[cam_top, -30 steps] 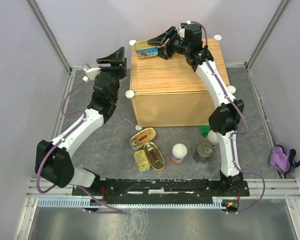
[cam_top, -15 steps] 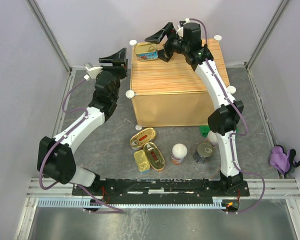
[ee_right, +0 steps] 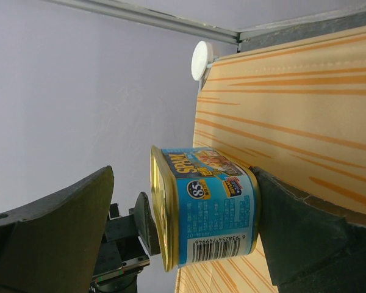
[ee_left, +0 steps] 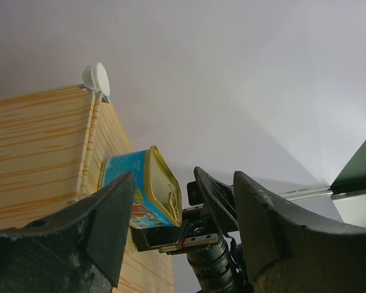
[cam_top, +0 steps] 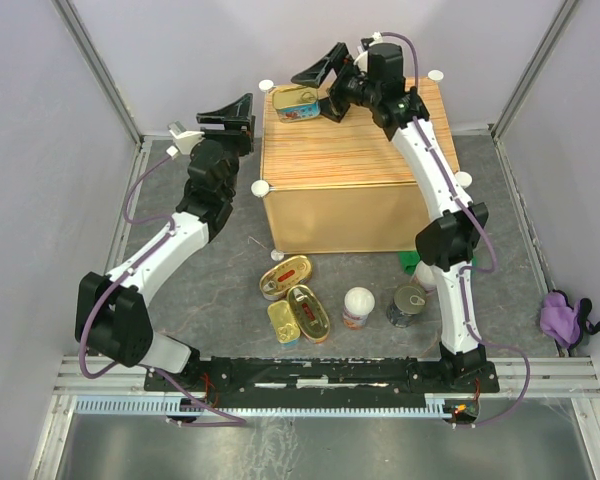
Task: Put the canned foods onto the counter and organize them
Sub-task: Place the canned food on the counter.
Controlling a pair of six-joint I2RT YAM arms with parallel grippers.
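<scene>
Right end effector (cam_top: 315, 93) is spread wide around the blue tin (cam_top: 292, 102) on the surface (cam_top: 360, 160); left end effector (cam_top: 248, 122) is partly spread, empty.

Pale lilac walls (cam_top: 180, 40) enclose a mottled grey floor (cam_top: 220, 300), framed by aluminium rails (cam_top: 100, 70).

Rectangular tin (ee_right: 201, 204): shiny metal with a glossy gold lid and a smooth blue printed label. Counter (cam_top: 360, 150): matt light wood, with orange grain stripes on top and a plain tan front with a faint sheen. Its corner knobs (cam_top: 260, 187) look like smooth white plastic. The right gripper (ee_right: 183, 183) has matt black plastic jaws. The tabletop (cam_top: 220, 270) is mottled grey and matt. The oval tins (cam_top: 285, 277) gleam gold, like polished metal.
</scene>
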